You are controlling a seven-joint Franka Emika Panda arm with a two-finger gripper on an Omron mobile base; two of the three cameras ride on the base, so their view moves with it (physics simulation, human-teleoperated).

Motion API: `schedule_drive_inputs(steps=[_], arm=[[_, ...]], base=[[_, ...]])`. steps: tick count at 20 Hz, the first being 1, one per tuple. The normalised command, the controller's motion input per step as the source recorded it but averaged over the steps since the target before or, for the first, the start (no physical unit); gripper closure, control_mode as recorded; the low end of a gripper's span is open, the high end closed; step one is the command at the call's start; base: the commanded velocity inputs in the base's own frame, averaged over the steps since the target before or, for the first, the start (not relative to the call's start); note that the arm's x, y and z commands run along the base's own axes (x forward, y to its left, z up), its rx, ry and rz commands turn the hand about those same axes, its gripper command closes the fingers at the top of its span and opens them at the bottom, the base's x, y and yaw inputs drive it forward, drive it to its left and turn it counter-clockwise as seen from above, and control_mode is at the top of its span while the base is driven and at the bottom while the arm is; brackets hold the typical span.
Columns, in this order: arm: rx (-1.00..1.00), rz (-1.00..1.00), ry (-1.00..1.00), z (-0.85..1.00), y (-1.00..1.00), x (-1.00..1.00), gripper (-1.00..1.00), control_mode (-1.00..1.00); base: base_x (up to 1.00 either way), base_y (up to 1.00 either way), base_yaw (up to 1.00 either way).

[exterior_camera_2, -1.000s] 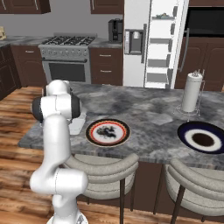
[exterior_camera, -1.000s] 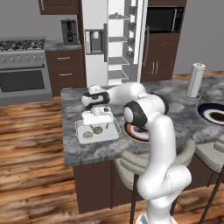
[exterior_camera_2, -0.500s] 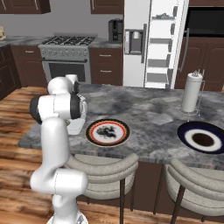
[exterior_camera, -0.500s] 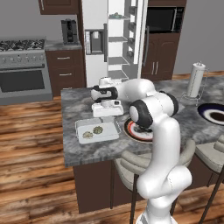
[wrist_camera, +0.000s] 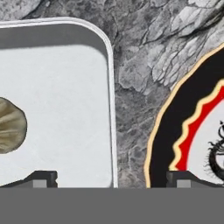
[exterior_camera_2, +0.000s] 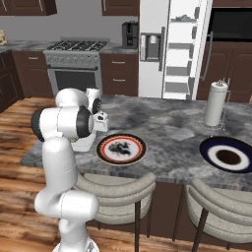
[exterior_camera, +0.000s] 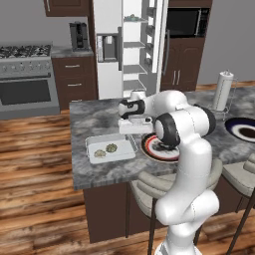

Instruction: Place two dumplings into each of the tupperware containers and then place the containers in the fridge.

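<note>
A glossy white, rounded robot arm [exterior_camera: 187, 164] with dark joint bands and a small dark-tipped pincer [exterior_camera: 134, 122].

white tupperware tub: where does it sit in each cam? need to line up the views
Left base view: white tupperware tub at centre-left on the counter, two dumplings inside.
Right base view: just a pale corner past the arm, left of the red-rimmed plate.
Hand view: its rounded corner takes up the left half, one dumpling at the left edge.
Shared landmark: the red-rimmed plate, right beside the tub.

Dumpling [wrist_camera: 11, 125] cut off; plate [wrist_camera: 192, 131] too
</note>
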Motion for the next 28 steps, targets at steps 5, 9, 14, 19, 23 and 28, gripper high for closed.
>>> schedule_drive_inputs(steps=[5,9,14,19,23,28], arm=[[0.01,0.05,-0.01,-0.15,0.0,0.0,-1.0,-1.0],[0.0,0.05,0.0,-0.26,0.01,0.0,-1.0,-1.0],[0.01,0.06,0.0,-0.31,0.06,0.0,-1.0,-1.0],[0.01,0.05,0.0,-0.24,0.13,0.03,-1.0,-1.0],[0.0,0.05,0.0,-0.27,0.12,0.07,-1.0,-1.0],[0.01,0.05,0.0,-0.33,0.13,0.03,1.0,-1.0]], base=[[0.0,0.0,0.0],[0.0,0.0,0.0],[0.0,0.0,0.0],[0.0,0.0,0.0],[0.0,0.0,0.0],[0.0,0.0,0.0]])
